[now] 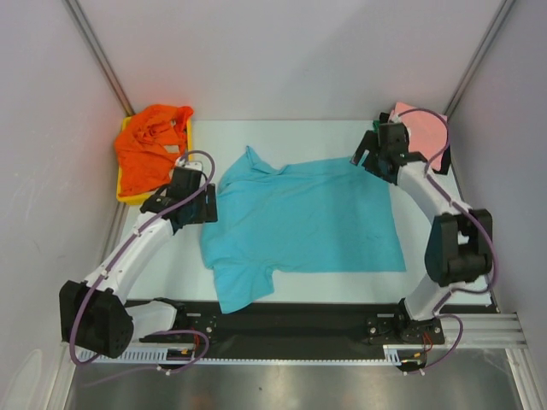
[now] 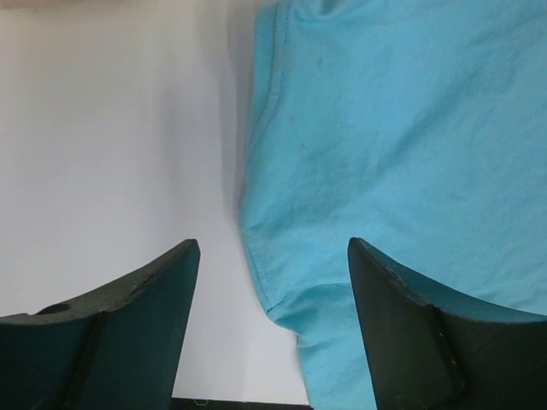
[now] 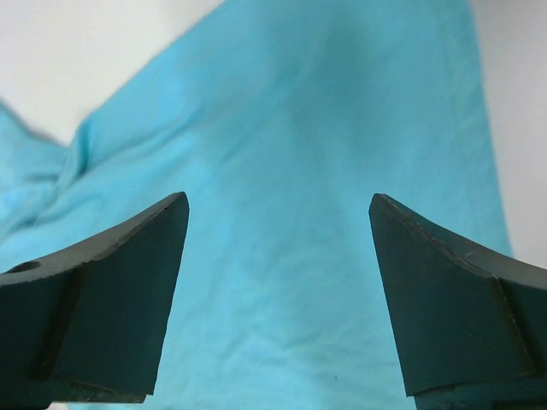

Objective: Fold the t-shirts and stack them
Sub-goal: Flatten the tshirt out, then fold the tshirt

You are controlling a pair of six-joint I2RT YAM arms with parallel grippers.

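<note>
1. The turquoise t-shirt (image 1: 299,222) lies spread and mostly flat in the middle of the top view, on the white counter (image 1: 342,141). It is bunched at its upper-left end, and its lower-left part reaches the black rail at the bottom of the frame.
2. Your left end effector (image 2: 272,248) is released and holds nothing, with one finger over bare counter and the other over the shirt's edge. Your right end effector (image 3: 279,198) is also released and sits over cloth at the shirt's upper-right corner.
3. If you lower and close the left one here, you may catch only the thin hem, which could slip out on the lift.
4. Lifting the two sides unevenly would likely drag the shirt askew. The part on the rail could snag there.
5. You cannot tell from any view how high either end effector sits above the cloth.
6. The orange t-shirt (image 1: 149,149) is crumpled in the yellow tray (image 1: 128,198) at upper left, its shape unreadable. The salmon pink t-shirt (image 1: 423,132) at upper right is partly hidden behind the right arm.
</note>
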